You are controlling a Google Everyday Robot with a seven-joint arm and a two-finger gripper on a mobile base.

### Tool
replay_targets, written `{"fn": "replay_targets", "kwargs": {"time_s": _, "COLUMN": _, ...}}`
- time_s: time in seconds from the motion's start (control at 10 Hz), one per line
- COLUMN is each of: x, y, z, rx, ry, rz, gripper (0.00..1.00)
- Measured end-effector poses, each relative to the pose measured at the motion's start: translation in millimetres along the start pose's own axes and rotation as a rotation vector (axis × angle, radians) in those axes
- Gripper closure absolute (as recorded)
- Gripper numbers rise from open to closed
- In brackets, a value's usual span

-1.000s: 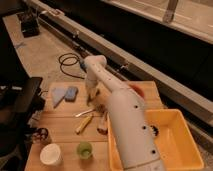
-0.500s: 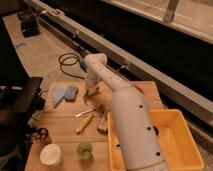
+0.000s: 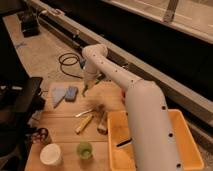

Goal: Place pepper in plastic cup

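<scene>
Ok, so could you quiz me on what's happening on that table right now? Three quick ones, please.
1. True or false: the claw hangs over the far side of the table, shut on the slim dark pepper.
2. Where does the light-green plastic cup stand? A) near the table's front edge B) inside the yellow tray C) on the blue cloth
3. Fill in: the bigger round cup beside it is ____ in colour.

Key: 1 true; 2 A; 3 white.
</scene>
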Motion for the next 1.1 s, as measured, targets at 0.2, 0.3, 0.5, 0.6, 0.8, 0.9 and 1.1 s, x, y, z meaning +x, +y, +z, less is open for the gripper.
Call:
{"fn": "replay_targets", "kwargs": {"time_s": 0.2, "x": -28, "y": 20, "z": -10, "rx": -0.002, "ry": -0.006, "rz": -0.06, "gripper": 1.0}}
{"fn": "replay_targets", "kwargs": {"time_s": 0.3, "x": -40, "y": 26, "z": -12, "rx": -0.004, "ry": -0.015, "rz": -0.079, "gripper": 1.0}}
{"fn": "replay_targets", "kwargs": {"time_s": 0.5, "x": -78, "y": 56, "z": -15, "rx": -0.015, "ry": -0.063, "rz": -0.118, "gripper": 1.0}}
{"fn": "replay_targets", "kwargs": {"time_s": 0.6, "x": -90, "y": 67, "z": -16, "rx": -0.022, "ry": -0.086, "rz": -0.134, "gripper": 1.0}}
{"fn": "replay_targets", "kwargs": {"time_s": 0.8, "x": -118, "y": 92, "z": -19, "rx": -0.033, "ry": -0.182, "rz": -0.221, "gripper": 1.0}}
{"fn": "replay_targets", "kwargs": {"time_s": 0.9, "x": -122, "y": 101, "z": -21, "rx": -0.034, "ry": -0.208, "rz": -0.237, "gripper": 1.0}}
{"fn": "replay_targets", "kwargs": {"time_s": 1.1, "x": -125, "y": 102, "z": -22, "rx": -0.033, "ry": -0.22, "rz": -0.247, "gripper": 1.0}}
